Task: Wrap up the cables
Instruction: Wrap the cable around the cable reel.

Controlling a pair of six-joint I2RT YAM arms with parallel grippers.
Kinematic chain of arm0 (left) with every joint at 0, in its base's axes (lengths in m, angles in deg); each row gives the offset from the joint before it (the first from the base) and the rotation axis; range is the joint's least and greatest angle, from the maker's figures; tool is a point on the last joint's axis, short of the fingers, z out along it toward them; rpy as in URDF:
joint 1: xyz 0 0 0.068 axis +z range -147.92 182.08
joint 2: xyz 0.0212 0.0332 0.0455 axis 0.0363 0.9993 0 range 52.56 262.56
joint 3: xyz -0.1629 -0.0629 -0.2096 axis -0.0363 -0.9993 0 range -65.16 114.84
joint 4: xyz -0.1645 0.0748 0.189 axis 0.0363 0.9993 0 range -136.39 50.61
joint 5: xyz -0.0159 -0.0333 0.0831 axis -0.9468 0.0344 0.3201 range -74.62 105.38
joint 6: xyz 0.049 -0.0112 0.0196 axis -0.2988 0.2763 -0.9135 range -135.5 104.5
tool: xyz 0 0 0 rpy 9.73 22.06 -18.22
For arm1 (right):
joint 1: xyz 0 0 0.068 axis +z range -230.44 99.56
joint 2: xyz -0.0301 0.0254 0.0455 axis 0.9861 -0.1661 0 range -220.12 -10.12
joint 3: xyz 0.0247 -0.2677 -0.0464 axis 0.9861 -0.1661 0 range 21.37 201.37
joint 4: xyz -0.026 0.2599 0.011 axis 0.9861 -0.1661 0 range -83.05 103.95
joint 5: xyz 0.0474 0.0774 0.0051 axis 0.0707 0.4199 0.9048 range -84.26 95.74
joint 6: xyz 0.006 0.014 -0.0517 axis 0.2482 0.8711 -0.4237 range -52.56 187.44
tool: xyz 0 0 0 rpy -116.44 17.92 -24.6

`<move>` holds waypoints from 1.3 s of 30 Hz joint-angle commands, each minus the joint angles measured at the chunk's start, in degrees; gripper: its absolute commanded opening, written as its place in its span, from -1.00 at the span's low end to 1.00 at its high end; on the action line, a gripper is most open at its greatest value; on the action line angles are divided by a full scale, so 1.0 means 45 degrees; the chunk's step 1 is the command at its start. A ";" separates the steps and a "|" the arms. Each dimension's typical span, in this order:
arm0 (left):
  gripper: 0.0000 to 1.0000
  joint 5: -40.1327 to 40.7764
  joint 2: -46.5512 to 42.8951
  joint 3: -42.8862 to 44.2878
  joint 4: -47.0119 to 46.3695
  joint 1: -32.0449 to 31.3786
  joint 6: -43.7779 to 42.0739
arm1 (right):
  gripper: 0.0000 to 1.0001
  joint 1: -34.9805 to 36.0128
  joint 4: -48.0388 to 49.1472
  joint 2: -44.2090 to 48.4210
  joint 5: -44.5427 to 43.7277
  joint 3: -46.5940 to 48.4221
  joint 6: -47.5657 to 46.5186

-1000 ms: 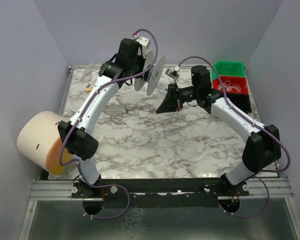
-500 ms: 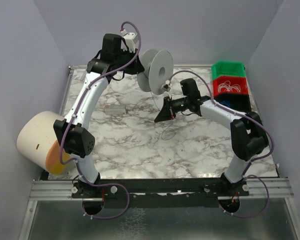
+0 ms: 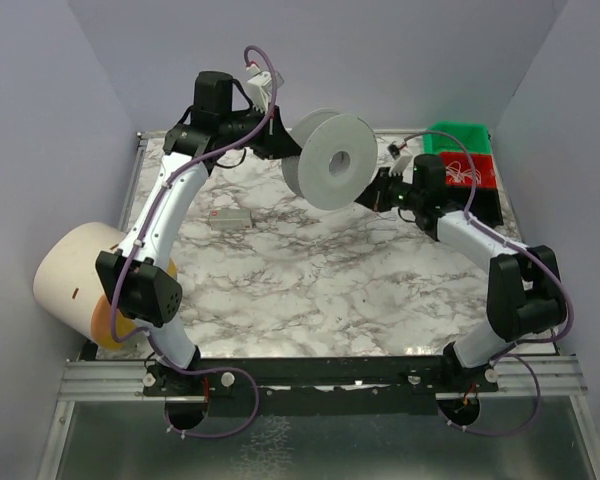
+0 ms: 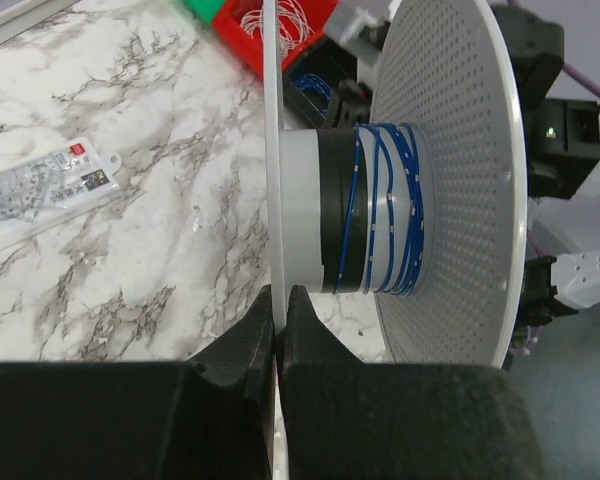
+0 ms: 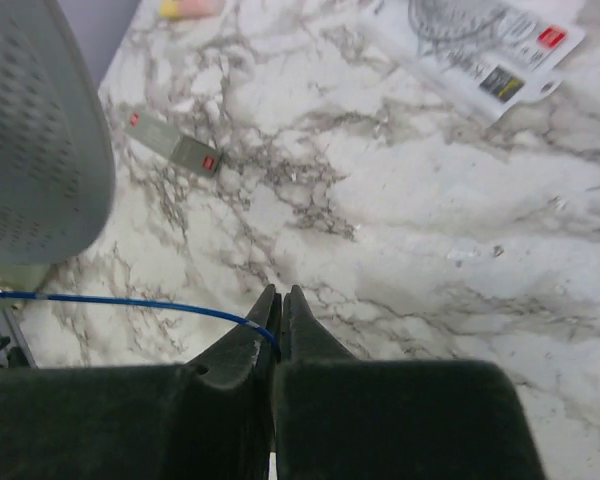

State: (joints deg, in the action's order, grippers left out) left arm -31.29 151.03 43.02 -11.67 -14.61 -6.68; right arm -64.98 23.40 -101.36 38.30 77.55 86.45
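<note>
A white spool (image 3: pixel 332 160) hangs above the back middle of the table, one flat face turned to the top camera. My left gripper (image 3: pixel 280 148) is shut on the edge of its near flange (image 4: pixel 273 150), the fingertips (image 4: pixel 280 300) pinching the thin disc. A thin blue cable (image 4: pixel 385 210) lies in several turns around the black and white hub. My right gripper (image 3: pixel 375 192) is just right of the spool. In the right wrist view it (image 5: pixel 280 300) is shut on the blue cable (image 5: pixel 130 303), which runs taut leftward toward the spool's flange (image 5: pixel 40 150).
Green, red and black bins (image 3: pixel 458 150) stand at the back right; the red one holds white cables (image 4: pixel 275 20). A small grey device (image 3: pixel 228 217) lies left of centre. A clear bag with a coiled grey cable lies near the back. A cream roll (image 3: pixel 80 285) sits at the left edge.
My left arm has turned the spool so its face points at the camera and carried it right. My right gripper has moved back and right, close beside the spool. The loose cable loop has left the table.
</note>
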 commanded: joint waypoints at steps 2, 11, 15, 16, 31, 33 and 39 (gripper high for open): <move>-1.00 -0.0136 -0.0764 0.0325 0.0699 0.0037 -0.2430 | -0.99 -0.1577 0.0686 -0.0117 0.1888 0.1065 0.0760; -1.00 0.4211 -0.1319 0.0117 0.1708 -0.0637 -0.5420 | -0.99 -0.2277 -0.5389 -0.0861 0.6481 0.4544 -0.2988; -1.00 0.6300 -0.1679 -0.0527 0.1481 -0.1829 -0.6324 | -0.99 -0.2281 -0.6824 -0.0906 0.7513 0.5502 -0.3319; -1.00 0.7004 -0.1778 -0.0798 0.1300 -0.2130 -0.6402 | -0.99 -0.2284 -0.6827 -0.0924 0.7829 0.5618 -0.3046; -1.00 1.0969 -0.1600 -0.1812 0.0100 -0.3514 -0.5621 | -0.99 -0.2145 0.0886 -0.0419 1.0391 0.4702 0.5398; -1.00 1.1515 -0.1431 -0.1785 -0.0106 -0.3564 -0.5141 | -0.99 -0.1885 0.0872 -0.0321 1.0265 0.4800 0.5571; -1.00 1.2761 -0.0796 -0.1446 -0.0234 -0.3768 -0.4205 | -0.99 -0.1261 0.0790 -0.0354 0.9867 0.5353 0.6066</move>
State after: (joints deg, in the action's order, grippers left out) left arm 12.03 144.74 35.56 -9.09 -32.20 -30.50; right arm -72.56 23.64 -104.95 79.78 99.52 108.81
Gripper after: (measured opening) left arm 0.017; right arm 0.006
